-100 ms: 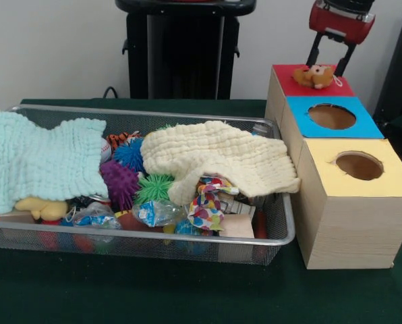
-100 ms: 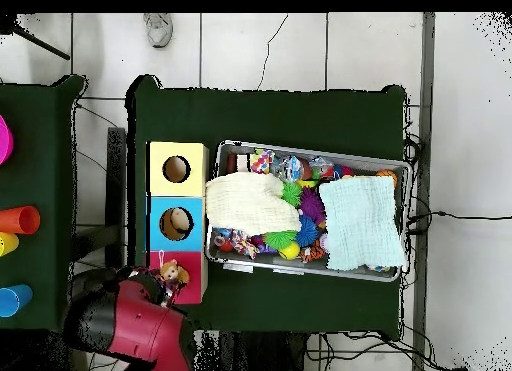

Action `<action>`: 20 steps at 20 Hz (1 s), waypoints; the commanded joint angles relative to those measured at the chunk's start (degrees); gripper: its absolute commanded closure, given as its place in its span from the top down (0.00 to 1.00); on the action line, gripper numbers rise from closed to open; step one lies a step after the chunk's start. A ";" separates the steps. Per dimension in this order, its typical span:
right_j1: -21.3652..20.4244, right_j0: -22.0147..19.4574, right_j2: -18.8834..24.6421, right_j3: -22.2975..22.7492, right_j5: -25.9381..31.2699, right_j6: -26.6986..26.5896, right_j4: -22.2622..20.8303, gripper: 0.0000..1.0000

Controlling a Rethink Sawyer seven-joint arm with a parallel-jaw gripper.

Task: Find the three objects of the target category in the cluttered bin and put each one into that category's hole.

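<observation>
Hovering above the red box [image 1: 311, 82], the end effector [image 1: 326, 55] had fingers spread apart over a plush toy [image 1: 315, 75] resting on top, not yet down the hole; remaining targets seemingly stayed in the bin [image 1: 268, 233].

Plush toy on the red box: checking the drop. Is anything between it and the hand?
Nothing visible. The plush toy lies uncovered on the red box, with the hand just above it.
</observation>
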 commanded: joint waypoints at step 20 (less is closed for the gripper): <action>0.00 0.01 -3.35 -1.77 6.19 14.11 -4.95 0.00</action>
